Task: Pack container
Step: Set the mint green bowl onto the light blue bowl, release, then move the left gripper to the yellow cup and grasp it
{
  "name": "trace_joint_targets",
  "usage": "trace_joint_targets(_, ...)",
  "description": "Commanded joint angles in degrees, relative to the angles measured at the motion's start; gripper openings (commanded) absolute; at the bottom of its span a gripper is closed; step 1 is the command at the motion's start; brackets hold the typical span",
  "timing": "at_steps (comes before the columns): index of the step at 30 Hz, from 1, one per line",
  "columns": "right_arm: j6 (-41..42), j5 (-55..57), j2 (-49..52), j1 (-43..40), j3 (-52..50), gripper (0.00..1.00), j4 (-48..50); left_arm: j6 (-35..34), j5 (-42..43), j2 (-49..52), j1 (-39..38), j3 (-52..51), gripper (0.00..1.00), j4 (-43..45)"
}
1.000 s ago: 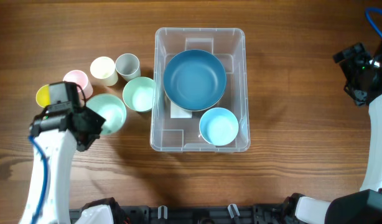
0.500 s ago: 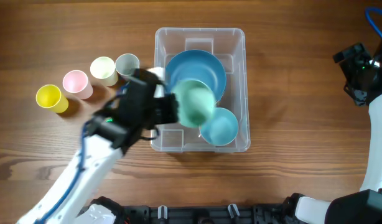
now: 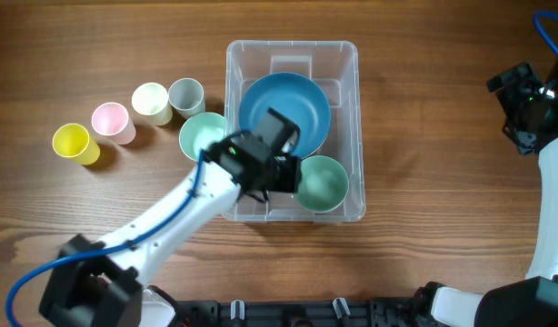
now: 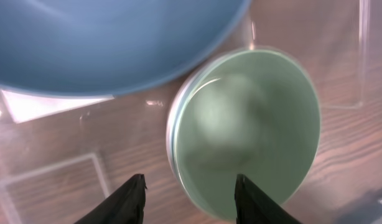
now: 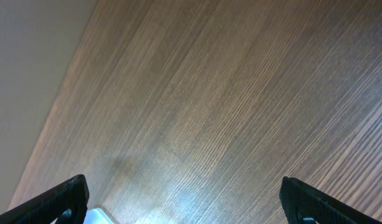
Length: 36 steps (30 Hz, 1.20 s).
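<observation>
Overhead lighting is even, focus sharp. Left wrist view: the green bowl is blurred, the blue bowl at 12 o'clock soft. Right wrist view shows sheen on the table at 6 o'clock.

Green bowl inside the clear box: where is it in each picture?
Overhead: the green bowl sits in the lower right corner of the container.
Left wrist: it fills the right middle of the picture, seen close up.
Right wrist: not in it; only the wooden table shows.
Shared landmark: the big blue bowl, right beside the green one in the overhead and left wrist views.
</observation>
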Motion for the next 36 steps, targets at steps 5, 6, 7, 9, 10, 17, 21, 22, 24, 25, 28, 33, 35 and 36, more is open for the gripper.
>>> trace_joint_targets(5,0.76,0.59,0.74,0.17,-0.13,1.0,0.07,2.4,-5.51,-8.92,20.33,19.37,0.84,-15.85)
trace_joint_targets(6,0.81,0.59,0.74,0.17,-0.13,1.0,0.07,2.38,-6.23,-10.19,24.76,20.09,0.84,-17.55)
trace_joint_targets(7,0.79,0.59,0.74,0.17,-0.13,1.0,0.07,2.34,-6.58,-11.17,28.76,20.11,0.82,-18.67)
trace_joint_targets(9,0.79,0.59,0.74,0.17,-0.13,1.0,0.07,1.66,-6.58,-12.13,41.13,20.11,0.81,-23.15)
trace_joint_targets(10,0.79,0.59,0.74,0.17,-0.13,1.0,0.07,1.49,-6.58,-11.87,46.49,20.02,0.8,-25.14)
trace_joint_targets(17,0.79,0.59,0.74,0.17,-0.13,1.0,0.07,2.01,-3.45,-2.82,72.39,18.91,0.73,-25.38)
trace_joint_targets(21,0.79,0.59,0.74,0.17,-0.13,1.0,0.04,3.52,-2.05,5.42,75.1,18.91,0.72,-22.16)
trace_joint_targets(22,0.79,0.59,0.74,0.17,-0.13,1.0,0.07,3.5,-2.03,7.32,75.21,18.91,0.72,-21.49)
trace_joint_targets(24,0.79,0.59,0.74,0.17,-0.13,1.0,0.07,3.69,-2.05,11.3,75.21,18.91,0.69,-20.41)
trace_joint_targets(25,0.79,0.59,0.74,0.17,-0.13,1.0,0.07,3.67,-2.05,15.23,75.21,18.91,0.67,-19.19)
trace_joint_targets(28,0.79,0.59,0.74,0.17,-0.13,0.99,0.07,3.69,-2.03,19.78,75.21,18.91,0.61,-16.7)
trace_joint_targets(33,0.79,0.59,0.74,0.17,-0.13,0.99,0.07,3.69,-2.16,22.82,75.21,18.93,0.18,-14.58)
trace_joint_targets(35,0.79,0.59,0.74,0.17,-0.13,1.0,0.07,3.72,-2.78,21.22,75.21,18.97,0.05,-15.3)
trace_joint_targets(36,0.79,0.59,0.74,0.17,-0.13,1.0,0.07,3.65,-4.11,19.89,75.21,19.12,0.04,-16.22)
